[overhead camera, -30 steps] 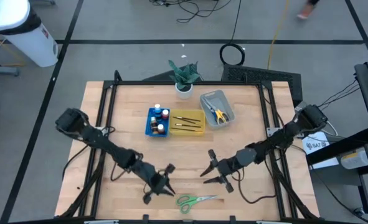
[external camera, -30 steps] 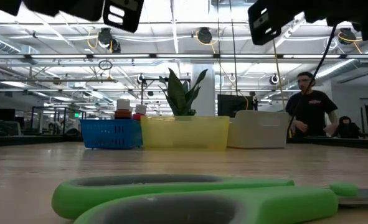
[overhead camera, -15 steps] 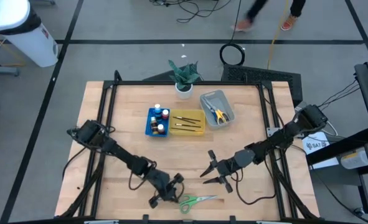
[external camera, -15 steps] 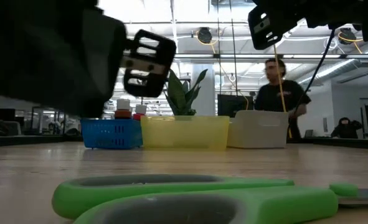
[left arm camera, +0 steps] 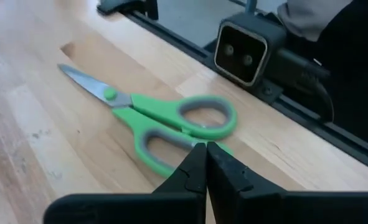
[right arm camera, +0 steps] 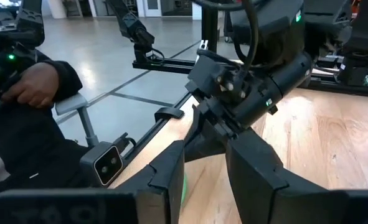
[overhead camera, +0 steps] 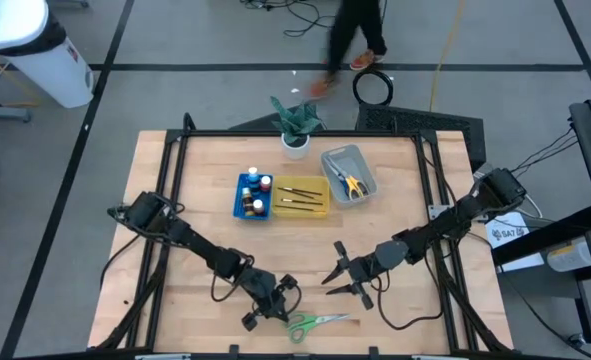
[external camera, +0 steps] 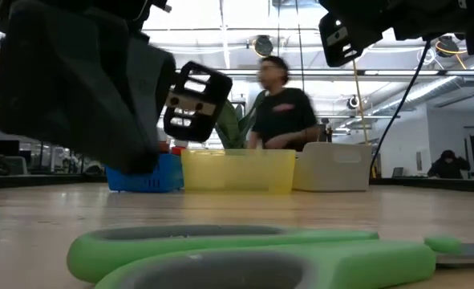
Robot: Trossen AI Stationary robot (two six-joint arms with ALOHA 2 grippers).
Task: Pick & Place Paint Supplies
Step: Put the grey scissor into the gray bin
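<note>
Green-handled scissors (overhead camera: 315, 322) lie flat on the table by its near edge; they fill the foreground of the low view (external camera: 245, 257) and lie just beyond my fingertips in the left wrist view (left arm camera: 171, 118). My left gripper (overhead camera: 283, 303) (left arm camera: 206, 154) is shut and sits just left of the scissors' handles, above the wood (external camera: 190, 100). My right gripper (overhead camera: 333, 272) (right arm camera: 205, 168) hangs open to the scissors' far right. Paint bottles (overhead camera: 257, 190) stand in the blue tray, brushes (overhead camera: 300, 194) lie in the yellow tray, and yellow scissors (overhead camera: 353, 184) lie in the clear tray.
The blue tray (overhead camera: 241, 208), yellow tray (overhead camera: 320, 208) and clear tray (overhead camera: 335, 158) sit in a row at the table's far middle, with a potted plant (overhead camera: 295, 125) behind them. A camera block (left arm camera: 243, 46) sits on the near frame rail. A person (external camera: 281, 112) walks past beyond the far edge.
My left gripper has moved toward the near edge and to the right, closing in on the green scissors, and has dropped lower into the low view. The scissors have stayed put. A person has walked across behind the table.
</note>
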